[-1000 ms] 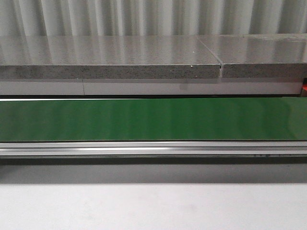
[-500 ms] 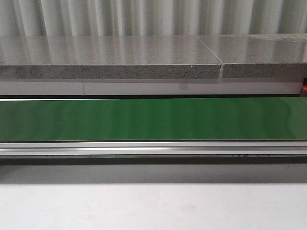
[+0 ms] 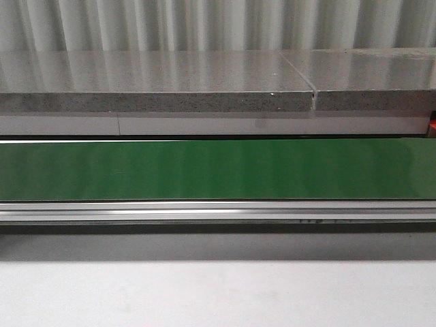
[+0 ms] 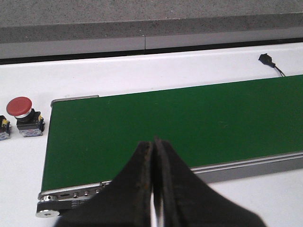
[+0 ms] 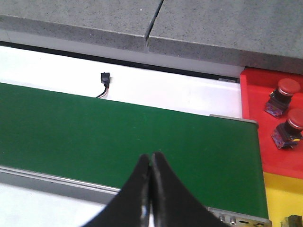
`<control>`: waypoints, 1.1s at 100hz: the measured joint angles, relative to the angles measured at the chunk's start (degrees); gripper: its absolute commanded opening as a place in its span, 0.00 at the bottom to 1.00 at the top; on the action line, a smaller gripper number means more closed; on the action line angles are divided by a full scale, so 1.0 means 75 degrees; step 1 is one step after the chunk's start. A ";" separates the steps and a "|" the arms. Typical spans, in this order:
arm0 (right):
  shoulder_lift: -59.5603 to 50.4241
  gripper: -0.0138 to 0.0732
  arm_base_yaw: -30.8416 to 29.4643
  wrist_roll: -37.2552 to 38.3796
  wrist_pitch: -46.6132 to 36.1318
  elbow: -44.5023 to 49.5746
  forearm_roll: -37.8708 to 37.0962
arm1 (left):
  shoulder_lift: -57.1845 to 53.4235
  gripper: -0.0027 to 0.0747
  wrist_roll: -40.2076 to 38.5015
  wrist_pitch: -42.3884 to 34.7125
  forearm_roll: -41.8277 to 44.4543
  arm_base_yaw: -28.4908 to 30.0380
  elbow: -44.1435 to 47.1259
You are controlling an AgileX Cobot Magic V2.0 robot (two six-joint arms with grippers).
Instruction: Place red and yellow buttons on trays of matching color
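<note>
red button point(image 4: 22, 113): left edge of frame, off the belt point(image 4: 180, 127); rigid, light, slick cap, so grip the square base
left gripper point(image 4: 152, 189): clenched, empty
right gripper point(image 5: 150, 189): clenched, empty

Along the near edge of the long green conveyor belt point(image 3: 218, 169), the small dark marks point(image 3: 323, 221) on the belt's underside have slid leftward. A second ago they sat further right, under the silver aluminium rail point(image 3: 218, 210).
</note>
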 measured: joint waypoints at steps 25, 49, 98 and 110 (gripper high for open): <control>0.0000 0.02 0.0000 0.0000 0.0000 0.0000 0.0000 | 0.0000 0.10 0.0013 -0.0030 0.0000 0.0000 0.0000; 0.0000 0.02 0.0000 0.0000 0.0000 0.0000 0.0000 | 0.0000 0.69 0.0013 -0.0047 0.0000 0.0000 0.0000; 0.0000 0.02 0.0000 0.0000 0.0000 0.0000 0.0000 | 0.0318 0.86 -0.1377 -0.0338 0.0570 0.0089 -0.0019; 0.0000 0.02 0.0000 0.0000 0.0000 0.0000 0.0000 | 0.0965 0.86 -0.2224 -0.0441 0.1052 0.0478 -0.0230</control>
